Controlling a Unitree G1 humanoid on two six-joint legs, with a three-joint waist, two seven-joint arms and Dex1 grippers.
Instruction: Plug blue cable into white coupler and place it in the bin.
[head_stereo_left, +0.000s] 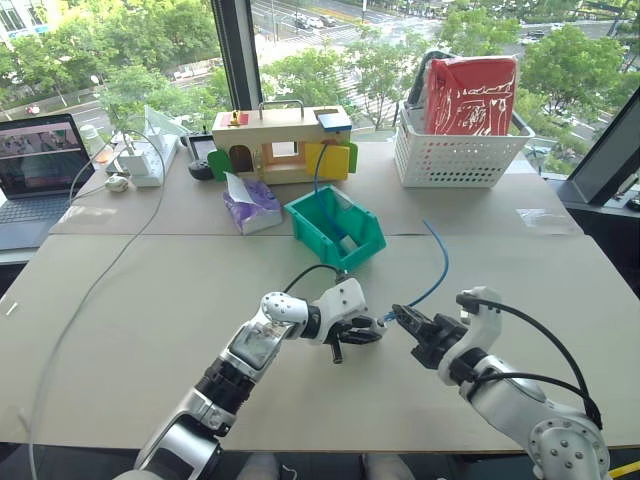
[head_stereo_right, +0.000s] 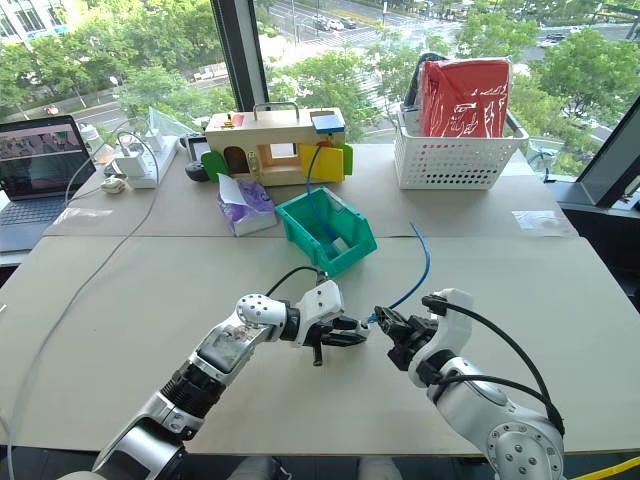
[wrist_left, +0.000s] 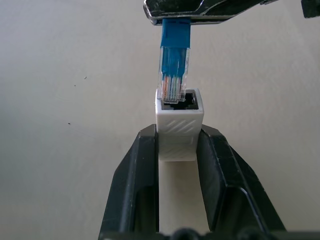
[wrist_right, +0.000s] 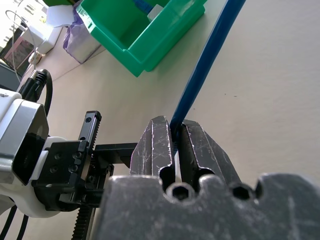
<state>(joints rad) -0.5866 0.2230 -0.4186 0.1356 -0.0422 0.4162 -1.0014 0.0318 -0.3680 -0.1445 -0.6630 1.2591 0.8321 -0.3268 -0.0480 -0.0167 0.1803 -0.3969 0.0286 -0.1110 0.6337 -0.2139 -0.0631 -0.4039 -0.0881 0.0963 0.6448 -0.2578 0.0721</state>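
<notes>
Left wrist view shows the left tool (wrist_left: 177, 150) clenched on the white coupler (wrist_left: 178, 131), whose long axis runs along the fingers, its open socket facing away from the wrist. The clear plug of the blue cable (wrist_left: 173, 75) stands end-on at that socket, its tip at the mouth and offset toward one side, not seated. The right tool (wrist_right: 175, 140) is clenched on the cable just behind the plug. From there the cable rises in an arc away over the tabletop (head_stereo_left: 150, 300), to the right of the bin (head_stereo_left: 335, 230). Both tools meet above the tabletop, well in front of the bin.
</notes>
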